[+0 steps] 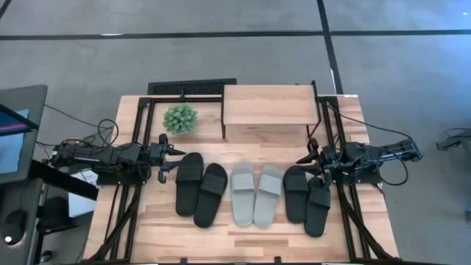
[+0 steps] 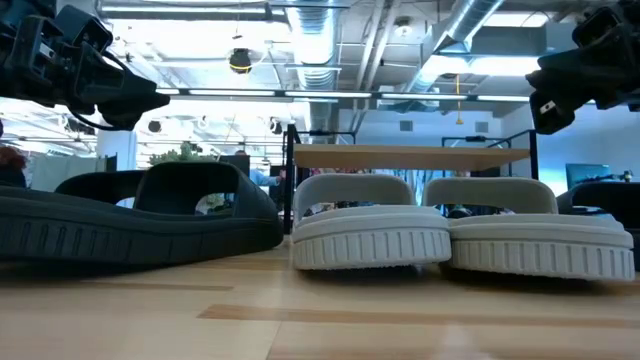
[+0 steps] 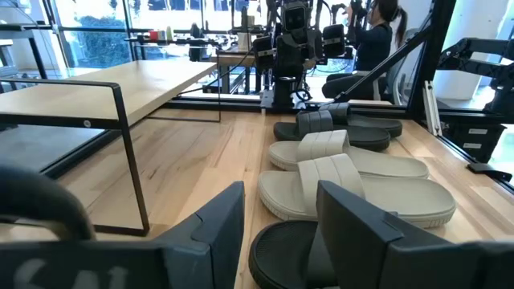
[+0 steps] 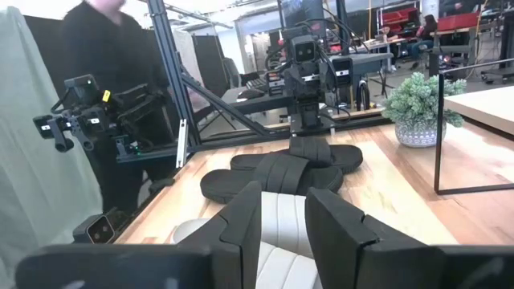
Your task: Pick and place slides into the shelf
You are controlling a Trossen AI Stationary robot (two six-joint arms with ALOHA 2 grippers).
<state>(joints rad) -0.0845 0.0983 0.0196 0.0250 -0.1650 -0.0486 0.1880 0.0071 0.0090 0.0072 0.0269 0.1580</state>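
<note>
Six slides lie side by side on the wooden table, soles down: a black pair [image 1: 199, 189] at the left, a light grey pair [image 1: 255, 193] in the middle, and a black pair [image 1: 307, 197] at the right. The shelf [image 1: 269, 103], a light wooden board on thin black legs, stands at the far edge behind them. My left gripper [image 1: 175, 156] hovers open above the table, just left of the left black pair, pointing right; its wrist view [image 3: 281, 201] looks along the row. My right gripper [image 1: 305, 157] hovers open by the far end of the right black pair, pointing left [image 4: 283, 201].
A small potted plant [image 1: 180, 118] stands left of the shelf, near my left gripper. A black grille-like object [image 1: 191, 87] lies at the far edge. Black frame rails [image 1: 125, 206] run along both table sides. People show in the room beyond.
</note>
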